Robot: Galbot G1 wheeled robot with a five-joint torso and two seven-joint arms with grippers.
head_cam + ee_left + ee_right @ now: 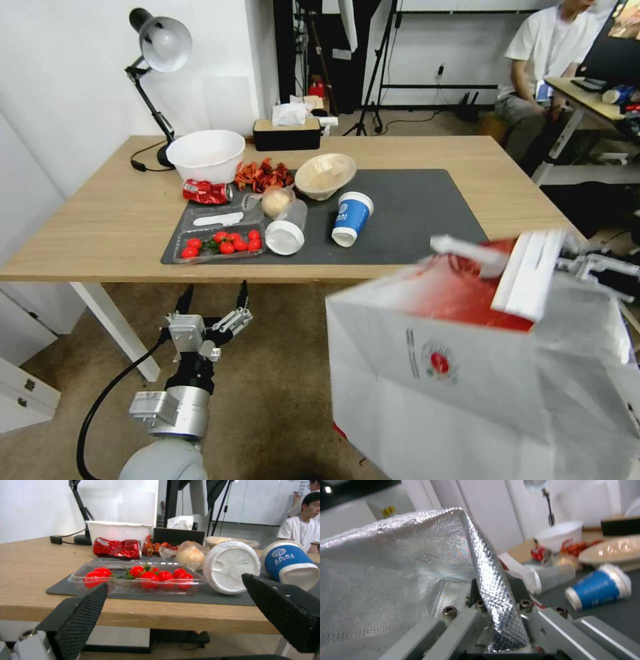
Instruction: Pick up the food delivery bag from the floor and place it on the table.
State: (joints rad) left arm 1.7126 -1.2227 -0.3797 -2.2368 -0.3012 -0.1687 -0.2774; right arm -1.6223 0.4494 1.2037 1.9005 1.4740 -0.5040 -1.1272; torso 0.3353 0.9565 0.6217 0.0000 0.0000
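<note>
Right end effector clamps food delivery bag rim; left end effector spread wide

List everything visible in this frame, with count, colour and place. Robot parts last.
food delivery bag: one, white and red, silver lining, held up before the table's near right edge
table: one, light wood
mat: one, dark grey, on table
paper cup: one, blue, tipped on mat
tomato tray: one, clear, red tomatoes, mat's near left
crushed can: one, red
bowl: one, white
lamp: one, black, far left
left gripper: fingers open, below table edge
right gripper: fingers clamping the bag's rim
</note>
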